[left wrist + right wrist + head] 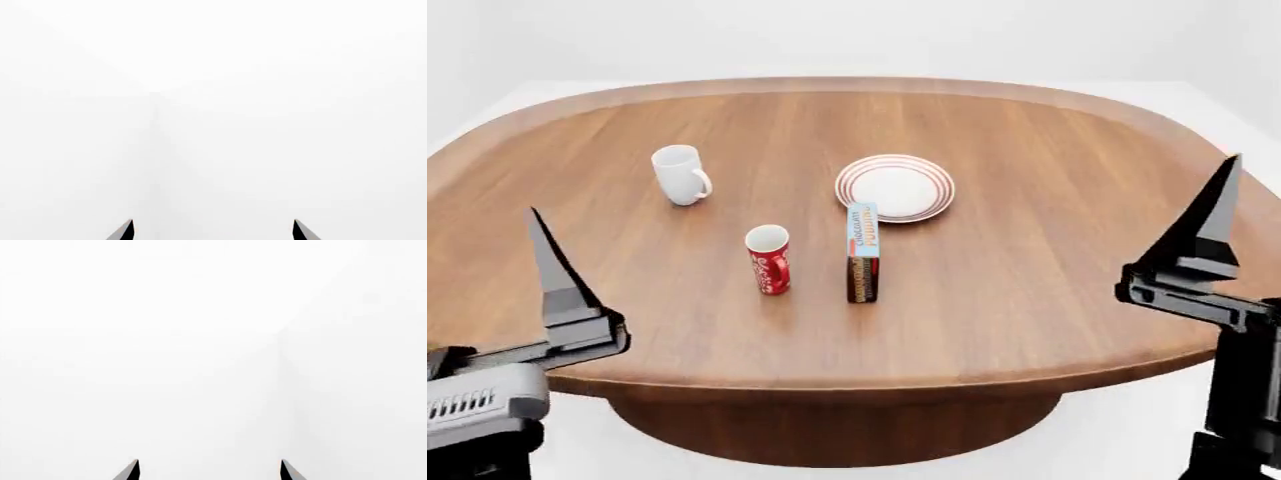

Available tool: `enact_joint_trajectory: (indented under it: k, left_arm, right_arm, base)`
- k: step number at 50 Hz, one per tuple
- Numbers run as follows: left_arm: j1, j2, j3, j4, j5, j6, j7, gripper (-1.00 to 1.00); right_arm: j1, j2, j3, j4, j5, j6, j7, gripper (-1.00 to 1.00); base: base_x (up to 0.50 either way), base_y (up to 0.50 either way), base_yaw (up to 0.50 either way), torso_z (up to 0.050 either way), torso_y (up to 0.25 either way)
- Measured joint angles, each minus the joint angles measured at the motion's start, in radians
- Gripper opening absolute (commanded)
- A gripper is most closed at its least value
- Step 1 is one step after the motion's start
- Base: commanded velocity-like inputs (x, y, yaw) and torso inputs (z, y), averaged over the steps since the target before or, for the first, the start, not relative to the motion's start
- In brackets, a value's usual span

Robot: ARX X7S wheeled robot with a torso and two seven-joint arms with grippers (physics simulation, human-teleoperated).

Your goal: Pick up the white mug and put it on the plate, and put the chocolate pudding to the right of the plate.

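Note:
The white mug (681, 174) stands upright on the far left part of the table, its handle turned toward the plate. The plate (894, 188), white with red rings, lies bare near the table's middle. Just in front of the plate's near-left rim the chocolate pudding (864, 252) carton stands on edge. My left gripper (539, 228) hovers at the near left edge, pointing up, well short of the mug. At the near right edge my right gripper (1225, 185) also points up. In both wrist views the left gripper (213, 230) and right gripper (208, 470) are open, holding nothing, facing white walls.
A red cup (769, 259) with white lettering stands just left of the carton. The round wooden table (1054, 260) has bare wood to the right of the plate. Its near edge runs between my two arms.

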Motion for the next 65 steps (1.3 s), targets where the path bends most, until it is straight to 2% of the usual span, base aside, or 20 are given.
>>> enact_joint_trajectory:
  k: [13,25,65]
  left_arm:
    - [0.007,-0.01,-0.162,0.128,-0.062,0.017,-0.055,1.0]
    - [0.018,-0.018,-0.262,0.178,-0.116,0.036,-0.094,1.0]
    - [0.036,-0.065,-0.249,0.19,-0.139,0.045,-0.156,1.0]
  right_arm:
    - [0.03,0.023,0.093,-0.136,0.045,-0.093,0.02,1.0]
    - [0.031,0.03,0.115,-0.189,0.064,-0.182,0.008,1.0]
    - [-0.017,0.079,-0.015,-0.206,0.013,-0.23,-0.064,1.0]
  base:
    - [0.03,-0.02,0.0,0.0,0.0]
    - [0.48,-0.25,0.0,0.0,0.0]
    - [0.5,-0.04,0.0,0.0,0.0]
